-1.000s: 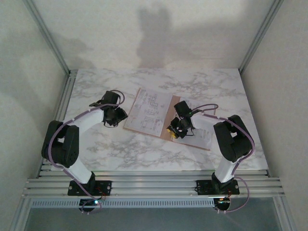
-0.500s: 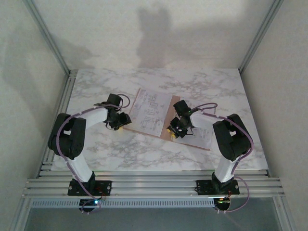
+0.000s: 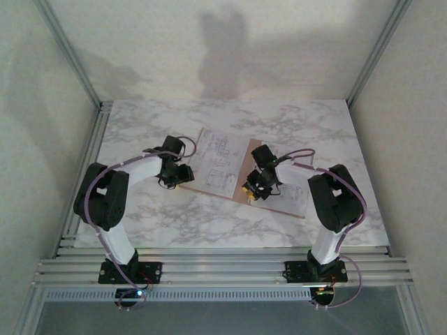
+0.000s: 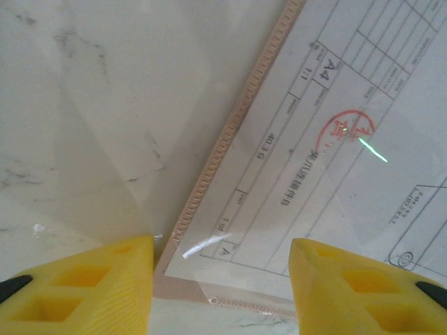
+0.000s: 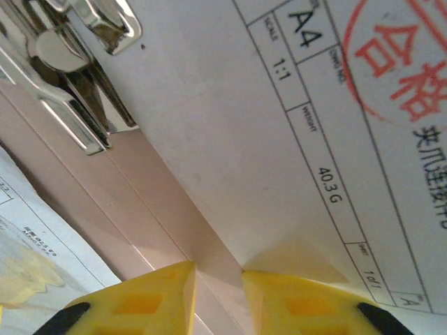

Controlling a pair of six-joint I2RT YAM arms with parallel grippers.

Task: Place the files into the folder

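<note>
With the left tool (image 4: 220,279) released over the folder (image 4: 174,286) corner, the right tool (image 5: 216,279), nearly clenched with its grip unclear, should stay still while the left one grips the corner.

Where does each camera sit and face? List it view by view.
Top: above and behind the arms, looking down on table, folder, files; both arms, left gripper and right gripper show.
Left wrist: on the left arm, looking down at a files corner and table; its yellow fingers show.
Right wrist: close over files, folder, clip; its yellow fingers show.
Shared: both wrist views see stamped A4 files.
</note>
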